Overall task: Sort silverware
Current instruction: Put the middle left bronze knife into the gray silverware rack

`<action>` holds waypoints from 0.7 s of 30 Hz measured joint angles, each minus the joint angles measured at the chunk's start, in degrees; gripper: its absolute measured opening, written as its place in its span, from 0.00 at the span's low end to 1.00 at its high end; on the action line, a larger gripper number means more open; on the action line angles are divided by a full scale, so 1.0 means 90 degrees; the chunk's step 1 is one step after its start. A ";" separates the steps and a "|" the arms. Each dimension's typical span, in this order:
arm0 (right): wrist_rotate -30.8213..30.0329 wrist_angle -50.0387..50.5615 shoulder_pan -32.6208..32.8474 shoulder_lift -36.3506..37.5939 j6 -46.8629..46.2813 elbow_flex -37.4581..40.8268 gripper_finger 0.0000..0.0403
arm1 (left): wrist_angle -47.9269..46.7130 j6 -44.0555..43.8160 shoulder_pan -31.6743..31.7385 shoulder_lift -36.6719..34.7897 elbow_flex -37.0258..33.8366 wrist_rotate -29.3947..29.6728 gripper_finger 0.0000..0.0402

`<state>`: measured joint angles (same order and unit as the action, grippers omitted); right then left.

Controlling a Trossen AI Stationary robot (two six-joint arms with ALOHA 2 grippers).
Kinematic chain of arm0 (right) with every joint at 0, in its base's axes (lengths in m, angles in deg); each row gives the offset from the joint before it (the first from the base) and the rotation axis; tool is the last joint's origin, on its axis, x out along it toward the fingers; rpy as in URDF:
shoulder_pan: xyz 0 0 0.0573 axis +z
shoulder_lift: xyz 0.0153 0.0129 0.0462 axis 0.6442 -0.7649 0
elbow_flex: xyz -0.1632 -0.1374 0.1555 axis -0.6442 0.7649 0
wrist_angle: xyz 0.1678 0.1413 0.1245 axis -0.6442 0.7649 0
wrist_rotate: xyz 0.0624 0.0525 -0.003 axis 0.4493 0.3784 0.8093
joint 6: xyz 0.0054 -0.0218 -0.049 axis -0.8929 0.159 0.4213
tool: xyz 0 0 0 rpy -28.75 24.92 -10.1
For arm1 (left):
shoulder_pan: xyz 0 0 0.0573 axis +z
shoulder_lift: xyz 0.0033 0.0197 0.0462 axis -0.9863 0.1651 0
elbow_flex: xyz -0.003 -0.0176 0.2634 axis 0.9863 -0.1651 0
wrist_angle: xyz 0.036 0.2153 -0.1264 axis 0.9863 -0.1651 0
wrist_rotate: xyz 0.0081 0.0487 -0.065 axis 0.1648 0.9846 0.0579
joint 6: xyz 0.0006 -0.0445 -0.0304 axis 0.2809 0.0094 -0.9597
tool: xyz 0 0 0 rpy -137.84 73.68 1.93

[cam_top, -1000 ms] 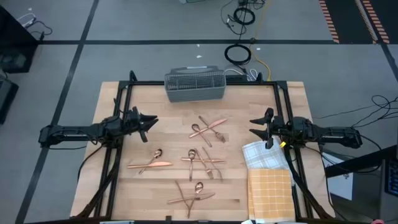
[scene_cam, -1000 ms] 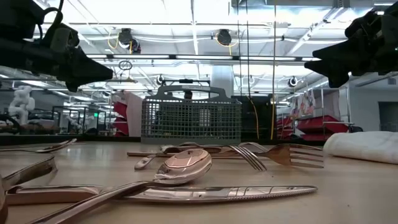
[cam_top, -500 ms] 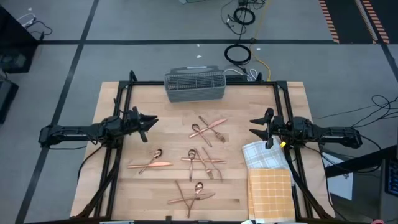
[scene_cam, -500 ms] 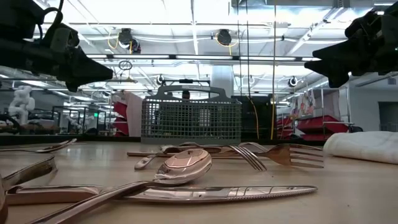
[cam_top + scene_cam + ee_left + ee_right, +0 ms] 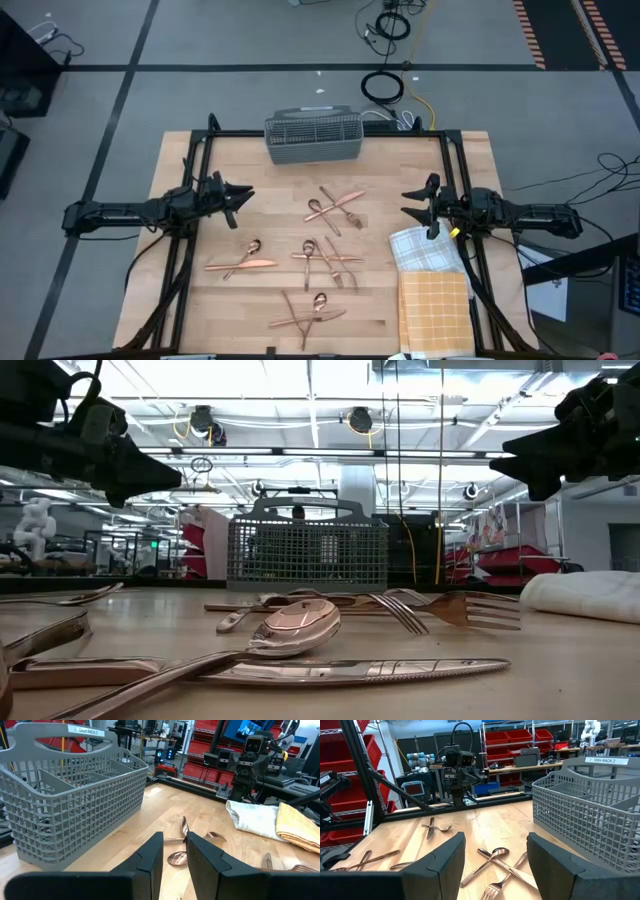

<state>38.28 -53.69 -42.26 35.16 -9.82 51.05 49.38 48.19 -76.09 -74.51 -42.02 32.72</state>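
Item count, table top
One grey mesh caddy [image 5: 313, 137]; two checked cloths [image 5: 432, 280]; about a dozen copper-coloured silverware pieces [image 5: 322, 258] in four clusters; two dark arms.

caddy [image 5: 75, 795] cut off at edge; nearest silverware [image 5: 60, 680] cropped

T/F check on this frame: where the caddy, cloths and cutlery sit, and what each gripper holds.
1. The grey caddy stands at the far edge of the table. True.
2. Some cutlery is already in the caddy. False: the compartments in view look empty; all pieces seen lie on the table.
3. The left gripper holds a spoon. False: it hovers with nothing between its fingers.
4. The right gripper is open and empty. True.
5. The checked cloths lie under the left arm. False: they lie on the right arm's side.
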 joint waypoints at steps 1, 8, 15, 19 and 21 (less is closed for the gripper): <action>-0.0001 -0.0002 -0.0001 0.0000 -0.0044 0.0002 0.49 | 0.0000 -0.0001 0.0001 -0.0002 -0.0002 0.0000 0.22; -0.0007 -0.0021 0.0001 0.0000 -0.0149 0.0002 0.49 | 0.0000 -0.0002 0.0001 -0.0002 -0.0002 0.0000 0.22; -0.0093 -0.0168 0.0001 -0.0001 -0.0955 0.0010 0.49 | 0.0000 -0.0002 0.0002 -0.0001 -0.0002 0.0000 0.22; -0.0305 -0.0234 -0.0002 -0.0003 -0.1541 0.0010 0.49 | 0.0001 -0.0001 0.0001 0.0001 -0.0001 0.0000 0.22; -0.0306 -0.0228 -0.0002 -0.0003 -0.1784 0.0010 0.49 | 0.0000 0.0000 0.0002 -0.0002 0.0000 0.0000 0.22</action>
<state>35.52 -55.74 -42.28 35.14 -25.87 51.14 49.38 48.19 -76.07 -74.52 -42.02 32.72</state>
